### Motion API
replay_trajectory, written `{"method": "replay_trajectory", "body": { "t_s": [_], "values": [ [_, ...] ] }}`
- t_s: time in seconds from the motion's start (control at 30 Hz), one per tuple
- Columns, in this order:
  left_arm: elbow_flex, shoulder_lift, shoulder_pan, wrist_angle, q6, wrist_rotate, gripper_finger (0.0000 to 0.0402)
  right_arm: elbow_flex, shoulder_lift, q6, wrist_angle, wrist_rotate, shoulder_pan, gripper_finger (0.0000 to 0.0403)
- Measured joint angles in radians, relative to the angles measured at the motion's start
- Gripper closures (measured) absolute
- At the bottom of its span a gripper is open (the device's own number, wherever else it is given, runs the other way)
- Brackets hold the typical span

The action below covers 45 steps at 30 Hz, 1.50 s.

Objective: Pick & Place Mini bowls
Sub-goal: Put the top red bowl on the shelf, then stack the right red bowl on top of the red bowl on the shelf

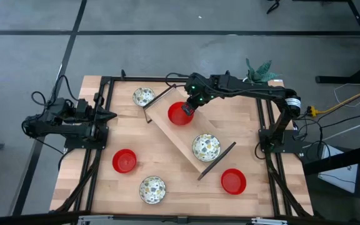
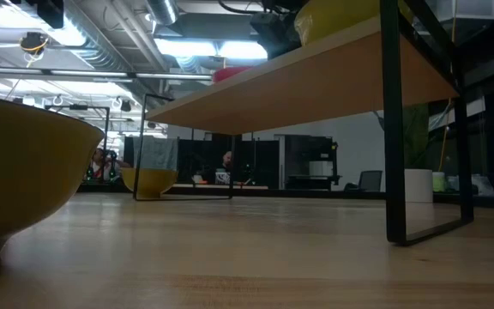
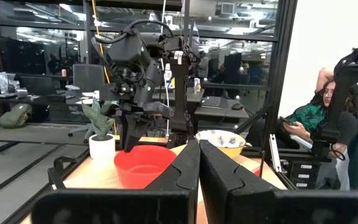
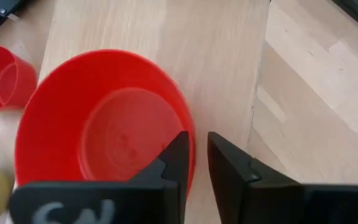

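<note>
A red mini bowl (image 1: 180, 114) and a speckled bowl (image 1: 205, 147) sit on a raised wooden shelf (image 1: 167, 128). My right gripper (image 1: 189, 107) is at the red bowl's far-right rim, opening to let go of it. On the table lie more bowls: a speckled one (image 1: 144, 96) at the far side, a red one (image 1: 124, 160) at left, a speckled one (image 1: 152, 189) at the near edge, and a red one (image 1: 233, 180) at near right. My left gripper (image 1: 108, 115) waits shut at the table's left edge. My right gripper (image 4: 197, 143) loosens its hold on the red bowl's rim (image 4: 191, 127), one finger (image 4: 174, 158) inside the bowl and one (image 4: 229, 165) outside. The fingers come from above, slanting down from the far right. The bowl stays upright, and its base seems to rest on the shelf board.
The shelf runs slantwise from far left to near right on thin black legs (image 2: 394, 129). A white pot with a green plant (image 1: 261, 70) stands at the far right corner. Black frame rails (image 1: 99, 150) line the table's left and right sides. A person (image 3: 316, 112) sits beyond the table.
</note>
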Motion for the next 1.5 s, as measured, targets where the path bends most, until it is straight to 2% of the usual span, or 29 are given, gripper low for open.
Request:
{"method": "replay_trajectory", "body": {
  "t_s": [0.43, 0.63, 0.8, 0.93, 1.5],
  "values": [
    [0.0, 0.0, 0.0, 0.0, 0.0, 0.0, 0.0398, -0.001, -0.012, -0.022, 0.018, -0.008, 0.002, 0.0331],
    [0.0, 0.0, 0.0, 0.0, 0.0, 0.0, 0.0398, -0.001, -0.064, -0.036, 0.037, 0.024, 0.026, 0.0272],
    [0.0, 0.0, 0.0, 0.0, 0.0, 0.0, 0.0398, -0.001, -0.12, -0.14, 0.035, 0.06, 0.067, 0.0218],
    [0.0, 0.0, 0.0, 0.0, 0.0, 0.0, 0.0398, -0.001, -0.153, -0.222, -0.002, 0.105, 0.104, 0.0195],
    [0.0, 0.0, 0.0, 0.0, 0.0, 0.0, 0.0398, -0.001, -0.307, -0.375, -0.236, 0.106, 0.217, 0.0186]
  ]
}}
